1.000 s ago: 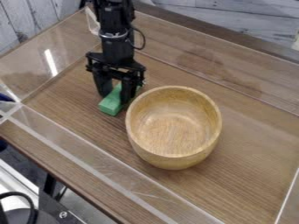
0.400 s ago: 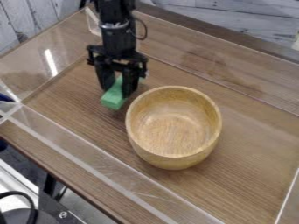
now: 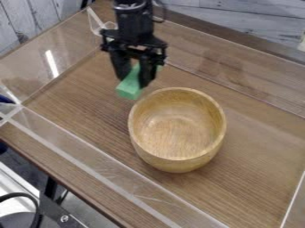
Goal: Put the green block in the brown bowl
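Note:
The green block (image 3: 130, 84) hangs clear of the wooden table, pinched between the black fingers of my gripper (image 3: 132, 77), which points straight down and is shut on it. It sits just left of and above the far-left rim of the brown bowl (image 3: 177, 127). The bowl is a round light-wood dish with nothing inside, resting on the table to the right of centre. The middle of the block is hidden behind the right finger.
A clear plastic wall (image 3: 71, 142) runs around the wooden table (image 3: 71, 107), with its front edge close to the bowl. A pale board wall stands behind.
The gripper has lifted the green block off the table and carried it up and to the right, toward the bowl's rim. The bowl has not moved.

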